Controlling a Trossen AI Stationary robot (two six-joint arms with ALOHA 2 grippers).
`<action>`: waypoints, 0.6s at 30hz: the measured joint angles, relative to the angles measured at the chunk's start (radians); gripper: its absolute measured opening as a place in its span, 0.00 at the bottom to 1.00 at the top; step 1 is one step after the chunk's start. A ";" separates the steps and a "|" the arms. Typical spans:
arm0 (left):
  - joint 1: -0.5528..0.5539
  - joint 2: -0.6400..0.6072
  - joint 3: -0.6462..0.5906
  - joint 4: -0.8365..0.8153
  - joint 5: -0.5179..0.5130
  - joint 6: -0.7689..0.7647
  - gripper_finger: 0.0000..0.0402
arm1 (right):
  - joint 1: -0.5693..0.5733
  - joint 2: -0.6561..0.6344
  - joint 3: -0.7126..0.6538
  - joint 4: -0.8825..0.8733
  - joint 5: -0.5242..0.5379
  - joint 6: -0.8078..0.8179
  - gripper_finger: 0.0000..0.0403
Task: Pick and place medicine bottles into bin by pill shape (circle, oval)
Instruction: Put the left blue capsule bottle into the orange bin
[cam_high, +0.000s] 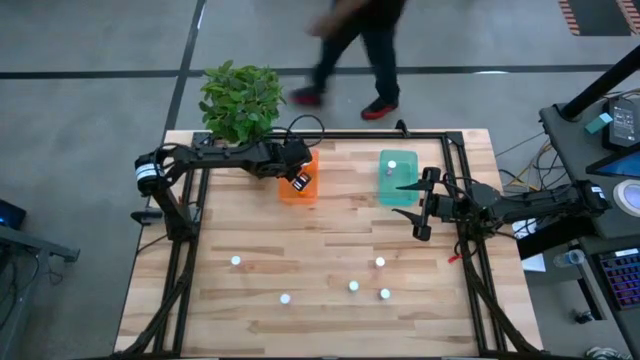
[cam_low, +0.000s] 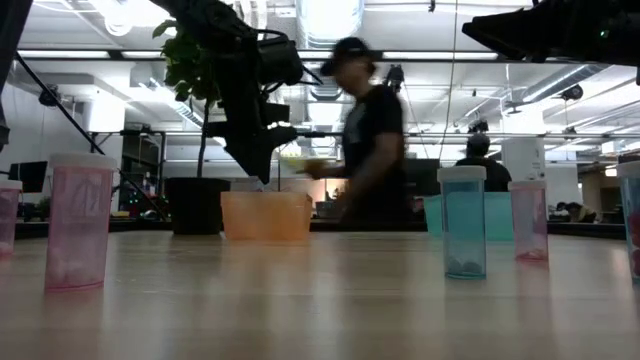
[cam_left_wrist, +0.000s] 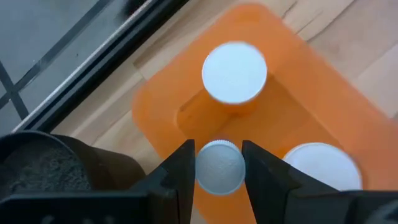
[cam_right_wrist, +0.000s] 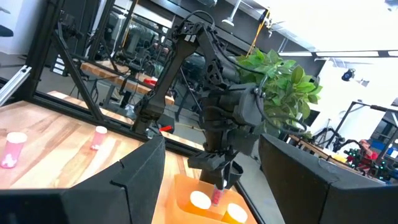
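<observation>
My left gripper (cam_high: 298, 180) is over the orange tub (cam_high: 297, 188) at the table's far side, shut on a small white-capped bottle (cam_left_wrist: 219, 167). Two more capped bottles (cam_left_wrist: 234, 71) (cam_left_wrist: 320, 165) stand inside the orange tub. My right gripper (cam_high: 424, 205) is open and empty, just to the near right of the teal tub (cam_high: 398, 180), which holds one bottle (cam_high: 392, 166). Several white-capped bottles (cam_high: 353, 286) stand upright on the near half of the table. My left gripper pinches the bottle's white cap (cam_left_wrist: 219, 167) between its two fingers, one finger (cam_left_wrist: 183, 171) on each side. The fingers point down from above. The bottle hangs upright below them (cam_right_wrist: 217, 195), over the inside of the orange tub (cam_left_wrist: 155, 118).
A potted plant (cam_high: 240, 100) stands at the far left corner, close behind my left arm. A black frame (cam_high: 440, 140) runs round the table's edges. A person (cam_high: 360, 50) walks past beyond the far edge. The bare wood between the tubs and the loose bottles (cam_high: 320, 235) is free.
</observation>
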 joint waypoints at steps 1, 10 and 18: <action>0.000 0.000 -0.005 0.001 0.000 0.000 0.24 | 0.000 0.000 0.000 0.000 0.000 0.000 0.61; 0.000 0.000 -0.021 0.008 0.000 -0.001 0.24 | 0.000 0.000 0.000 0.000 0.000 0.002 0.61; 0.000 0.000 -0.054 0.023 0.000 -0.006 0.24 | 0.000 0.000 0.000 0.000 0.000 0.002 0.61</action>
